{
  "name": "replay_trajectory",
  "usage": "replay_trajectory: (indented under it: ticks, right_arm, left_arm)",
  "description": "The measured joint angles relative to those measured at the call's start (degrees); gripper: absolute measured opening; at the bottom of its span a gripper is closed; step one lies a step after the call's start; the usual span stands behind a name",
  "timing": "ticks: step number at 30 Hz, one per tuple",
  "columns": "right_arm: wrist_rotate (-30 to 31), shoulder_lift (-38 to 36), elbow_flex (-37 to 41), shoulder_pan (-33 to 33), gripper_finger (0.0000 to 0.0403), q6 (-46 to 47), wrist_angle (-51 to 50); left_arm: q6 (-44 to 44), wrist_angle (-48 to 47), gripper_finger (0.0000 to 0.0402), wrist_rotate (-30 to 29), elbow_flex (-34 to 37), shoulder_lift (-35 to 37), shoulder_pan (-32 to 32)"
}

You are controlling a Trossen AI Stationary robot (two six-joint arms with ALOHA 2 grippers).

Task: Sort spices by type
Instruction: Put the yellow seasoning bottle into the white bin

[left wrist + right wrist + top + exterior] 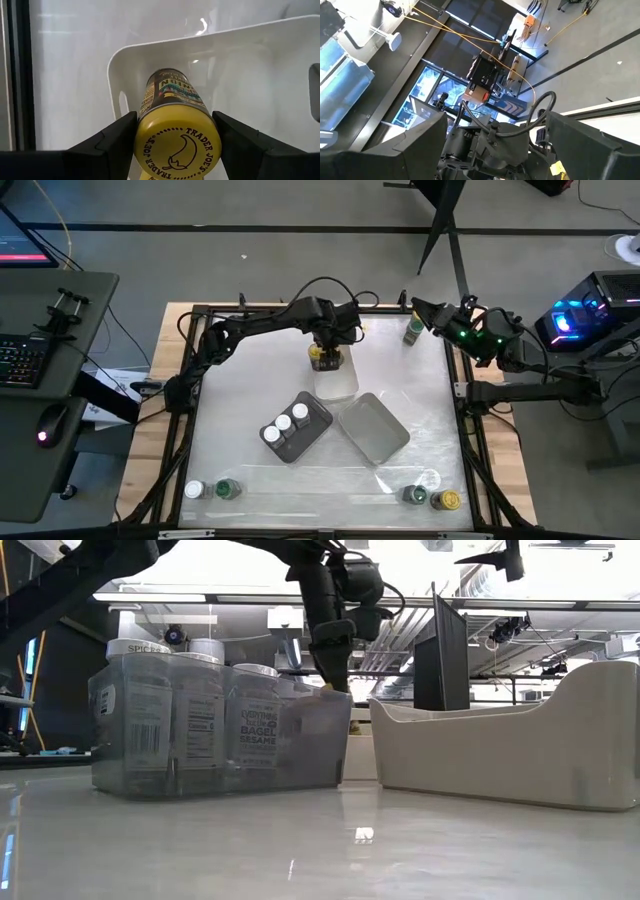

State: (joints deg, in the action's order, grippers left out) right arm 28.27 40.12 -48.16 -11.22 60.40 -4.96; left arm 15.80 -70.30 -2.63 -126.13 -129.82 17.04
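We read this as the drop-off step: the left end effector (326, 356) sits over the far end of the white tray (340, 385), mid-surface toward the far edge, with the yellow-lidded spice jar (176, 134) between its fingers (107, 147). In the left wrist view the jaws sit just beside the lid on both sides; we can't tell if they touch it or have let go, so grip state stays unclear. The jar is upright over the tray, label partly readable.

The right end effector (425, 315) waits at the far right corner, jaws wide and holding nothing, close to a green-lidded jar (412, 330).

The grey tray (310, 427), nearer us and left of centre, holds three white-lidded jars (284, 423). An empty light tray (375, 428) lies to its right. Loose jars wait at the near edge: a white and a green lid (228, 490) near left, a green lid and a yellow lid (449, 500) near right.

Next move, we judge: free the yellow jar in the white tray, lift clear, then fetch another loose jar, likely the near-right yellow one.

Hard to make out: the low view hides the white tray behind the grey one, and the left end effector covers the jar from above.
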Motion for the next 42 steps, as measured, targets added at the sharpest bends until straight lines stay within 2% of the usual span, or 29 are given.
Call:
replay_trajectory:
  ticks: [11, 23, 34, 42]
  right_arm:
    - [-1.14, 0.0, 0.0, 0.02, 0.0334, 0.0, -0.01]
    - [-2.03, 0.0, 0.0, 0.02, 0.0334, -0.46, -0.38]
    - [-2.06, 0.0, 0.0, 0.0, 0.0334, -0.46, -0.4]
    - [-2.17, 0.0, 0.0, 0.02, 0.0334, -0.31, -0.4]
  left_arm:
    - [-3.55, -0.32, 0.023, -0.18, 0.0, 0.02, -0.02]
    - [-0.2, -0.22, 0.0231, -0.17, 0.0, 0.02, -0.17]
    - [-0.1, -0.53, 0.0297, -0.15, 0.0, 0.09, -0.22]
    - [-2.33, -0.47, 0.0305, -0.14, 0.02, 0.49, -0.32]
